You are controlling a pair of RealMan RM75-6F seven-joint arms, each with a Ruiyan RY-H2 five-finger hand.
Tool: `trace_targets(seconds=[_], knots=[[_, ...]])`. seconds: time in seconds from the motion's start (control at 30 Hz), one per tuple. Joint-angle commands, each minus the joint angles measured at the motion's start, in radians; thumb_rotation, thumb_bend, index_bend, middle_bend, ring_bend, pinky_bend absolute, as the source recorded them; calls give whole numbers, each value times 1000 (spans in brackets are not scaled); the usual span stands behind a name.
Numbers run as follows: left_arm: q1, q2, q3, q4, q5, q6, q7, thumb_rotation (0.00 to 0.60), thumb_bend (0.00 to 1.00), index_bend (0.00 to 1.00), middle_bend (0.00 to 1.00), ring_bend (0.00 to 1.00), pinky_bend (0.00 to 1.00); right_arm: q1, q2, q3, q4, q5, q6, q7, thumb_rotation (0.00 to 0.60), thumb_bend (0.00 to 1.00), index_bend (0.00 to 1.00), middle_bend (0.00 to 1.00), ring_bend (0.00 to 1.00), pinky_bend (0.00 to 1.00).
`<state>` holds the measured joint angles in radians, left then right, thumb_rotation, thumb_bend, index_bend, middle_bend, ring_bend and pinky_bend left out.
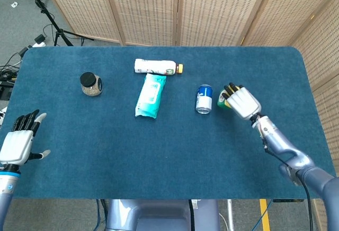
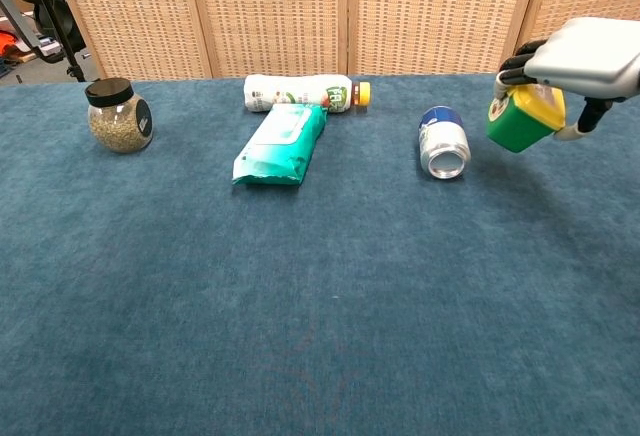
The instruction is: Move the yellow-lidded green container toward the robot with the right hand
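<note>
Right robot hand point(image 2: 580, 56) gripping yellow-lidded green container point(image 2: 522, 120) from above, fingers wrapping lid. Container hanging tilted, clear of table point(image 2: 320, 296), toward right edge, near lying can point(image 2: 443, 143). Looking like small rigid plastic, probably light; smooth wall may be slipping. Body grip safer than lid grip. Left robot hand point(image 1: 18, 142) idling spread at left near corner.

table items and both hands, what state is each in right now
green container: lifted, tilted, held by right hand
can: on its side
bottle: on its side, capped
wipes pack: flat
jar: upright, lidded
left hand: open, empty
</note>
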<state>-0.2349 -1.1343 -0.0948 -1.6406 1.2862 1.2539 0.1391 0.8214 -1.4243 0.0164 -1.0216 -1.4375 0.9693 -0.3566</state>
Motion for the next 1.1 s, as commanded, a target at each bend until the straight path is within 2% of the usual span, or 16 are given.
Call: trace_targets(seconds=[0.03, 0.23, 0.3, 0.37, 0.5, 0.8, 0.97, 1.1], knots=[[4, 7, 0, -6, 2, 6, -7, 600, 0, 0, 0, 0, 0, -38, 190, 124, -449, 445, -39, -575, 600, 1000, 593, 515, 409, 502], [9, 17, 4, -15, 10, 15, -22, 600, 0, 0, 0, 0, 0, -34, 238, 99, -618, 652, 65, -792, 600, 1000, 593, 515, 411, 505], [10, 22, 7, -20, 18, 18, -30, 600, 0, 0, 0, 0, 0, -33, 273, 91, -720, 749, 126, -870, 600, 1000, 593, 516, 412, 507], [11, 25, 9, -23, 24, 21, -34, 600, 0, 0, 0, 0, 0, -20, 295, 93, -800, 848, 168, -919, 600, 1000, 593, 516, 413, 508], [12, 29, 15, -28, 37, 22, -42, 600, 0, 0, 0, 0, 0, 13, 304, 95, -878, 977, 219, -976, 600, 1000, 593, 514, 413, 508], [16, 39, 26, -34, 62, 30, -64, 600, 0, 0, 0, 0, 0, 47, 299, 105, -885, 1084, 150, -883, 600, 1000, 593, 513, 413, 508], [19, 46, 24, -33, 64, 35, -82, 600, 0, 0, 0, 0, 0, 87, 290, 117, -878, 1250, 89, -848, 600, 1000, 593, 513, 413, 508], [18, 48, 25, -31, 64, 32, -87, 600, 0, 0, 0, 0, 0, 126, 266, 104, -857, 1323, 75, -850, 600, 1000, 593, 511, 413, 508]])
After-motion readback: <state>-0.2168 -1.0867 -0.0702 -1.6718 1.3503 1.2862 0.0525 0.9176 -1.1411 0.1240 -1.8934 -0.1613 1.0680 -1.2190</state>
